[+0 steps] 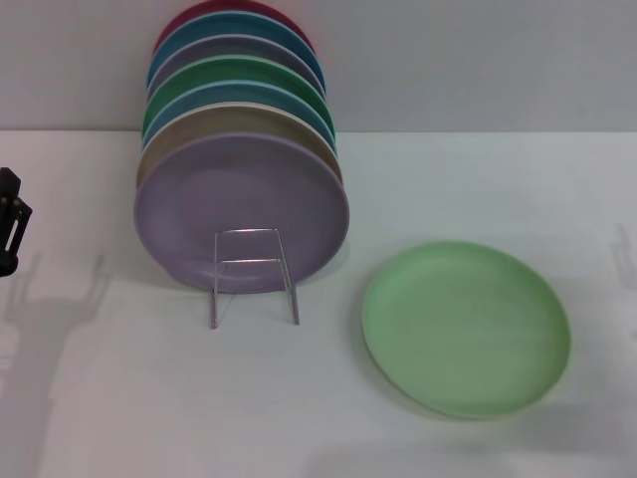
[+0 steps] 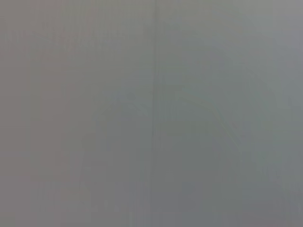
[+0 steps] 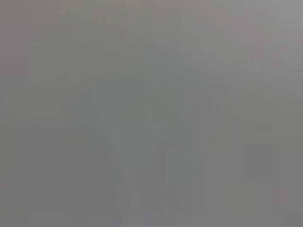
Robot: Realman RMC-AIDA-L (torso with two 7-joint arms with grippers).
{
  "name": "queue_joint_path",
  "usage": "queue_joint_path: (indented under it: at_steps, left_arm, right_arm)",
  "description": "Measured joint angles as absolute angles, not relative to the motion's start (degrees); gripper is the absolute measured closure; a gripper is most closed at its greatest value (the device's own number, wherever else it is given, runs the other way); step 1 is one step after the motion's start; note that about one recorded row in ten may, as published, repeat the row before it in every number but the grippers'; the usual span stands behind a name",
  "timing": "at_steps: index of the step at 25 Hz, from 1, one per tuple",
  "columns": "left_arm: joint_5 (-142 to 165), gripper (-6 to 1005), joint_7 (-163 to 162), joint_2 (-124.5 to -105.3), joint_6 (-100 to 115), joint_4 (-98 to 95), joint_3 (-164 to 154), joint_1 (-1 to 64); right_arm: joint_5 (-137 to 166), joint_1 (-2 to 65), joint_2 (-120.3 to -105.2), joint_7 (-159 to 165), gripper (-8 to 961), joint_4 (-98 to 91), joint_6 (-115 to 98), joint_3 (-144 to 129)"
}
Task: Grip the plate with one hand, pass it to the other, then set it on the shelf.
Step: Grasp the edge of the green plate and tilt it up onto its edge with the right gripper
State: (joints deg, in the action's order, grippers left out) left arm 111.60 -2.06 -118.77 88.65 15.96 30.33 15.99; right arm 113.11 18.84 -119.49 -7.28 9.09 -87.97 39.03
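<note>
The light green plate [image 1: 466, 329] lies flat on the white table at the right of the head view. The silver wire shelf [image 1: 253, 277] stands at centre left, its looped front frame upright. Several plates stand on edge in it, a lavender plate [image 1: 242, 212] foremost. My left gripper [image 1: 10, 221] shows only as a black part at the far left edge, well away from the green plate. My right gripper is out of view. Both wrist views show only plain grey.
Behind the lavender plate stand a tan plate [image 1: 214, 127], blue ones, a darker green plate [image 1: 239, 75] and a red plate [image 1: 204, 15]. The white table [image 1: 149, 408] spreads around the shelf, with a grey wall behind.
</note>
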Motion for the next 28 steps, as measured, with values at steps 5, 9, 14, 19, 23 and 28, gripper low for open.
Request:
queue_joint_path:
  at_steps: [5,9,14,19,23,28]
  left_arm:
    - [111.37,195,-2.13,-118.83,87.13,16.27,30.67,16.1]
    - [111.27,195,-2.35,-118.91,86.12,16.25,30.75,16.41]
    - [111.26,195,-2.5,-118.88,85.97,16.2,30.76,16.24]
    - [111.26,195,-2.55,-118.84,85.87,15.79,30.76,16.0]
    - [111.26,195,-2.56,-118.76,85.85,15.63,30.76,15.9]
    - [111.27,195,-2.55,-118.69,85.85,15.16,30.79,15.94]
  right_arm:
    - [113.11,19.06,-119.33,-10.64,371,9.1,-87.32,38.81]
    - [113.11,18.84,-119.41,-14.08,370,9.58,-87.45,38.75]
    - [113.11,17.59,-119.53,-22.88,370,14.38,-87.0,39.05]
    - [113.12,16.56,-118.89,-23.38,370,22.51,-80.2,39.19]
    - [113.27,15.63,-117.58,-24.59,371,31.65,-71.4,39.51]
    - [113.39,12.82,-115.27,-30.69,371,46.18,-56.28,45.67]
